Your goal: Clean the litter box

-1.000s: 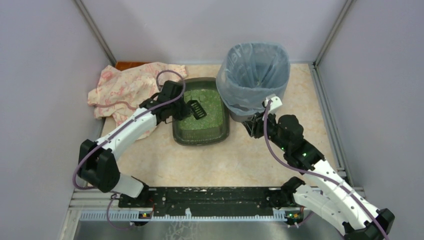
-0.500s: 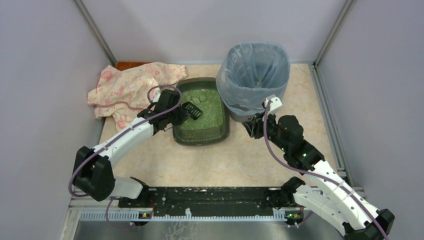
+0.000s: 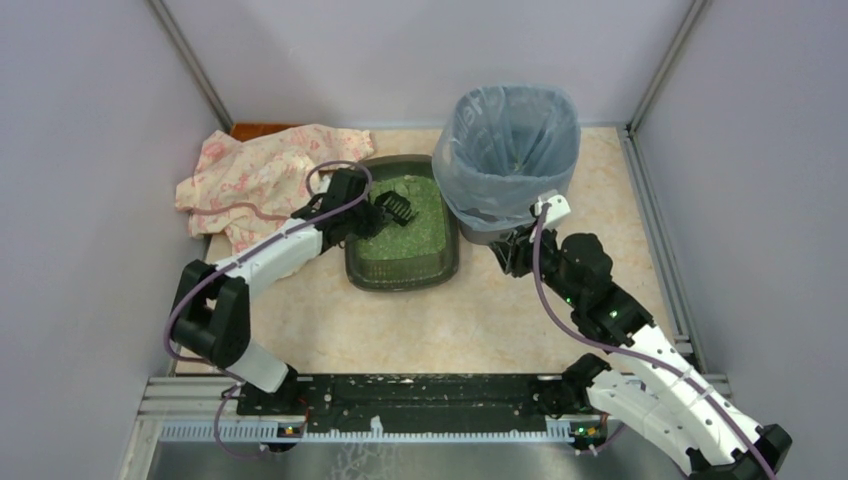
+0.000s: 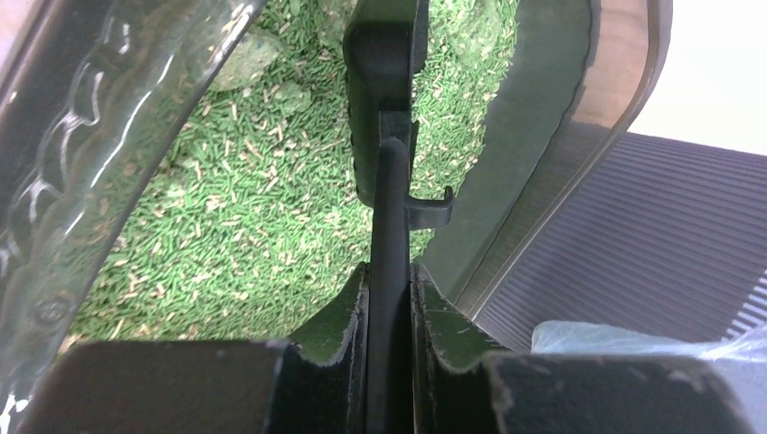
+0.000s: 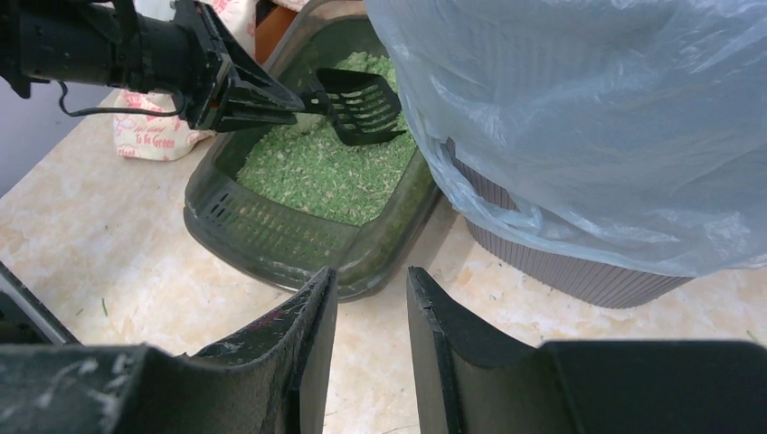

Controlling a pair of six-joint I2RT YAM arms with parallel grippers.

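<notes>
The litter box [image 3: 402, 270], a shallow dark grey-green tray holding green granules, lies mid-table; its rim [image 5: 271, 249] also shows in the right wrist view. My left gripper [image 3: 362, 218] hovers over the tray's left side, shut on the handle of a small black slotted scoop [image 3: 396, 208]. In the left wrist view the scoop [image 4: 384, 99] stands edge-on above the litter, its handle clamped between my fingers [image 4: 348, 312]. My right gripper [image 5: 371, 289] is open and empty, held well above the table in front of the bin. The scoop [image 5: 360, 104] shows there over the tray's far end.
A round ribbed bin [image 3: 512, 160] lined with a blue-grey bag stands right of the tray, touching its corner. A pink patterned cloth [image 3: 255, 180] lies crumpled at the back left. Grey walls close in three sides; the metal rail runs along the near edge.
My left arm has turned the scoop somewhat, keeping it over about the same part of the tray. The right arm has hardly moved.
</notes>
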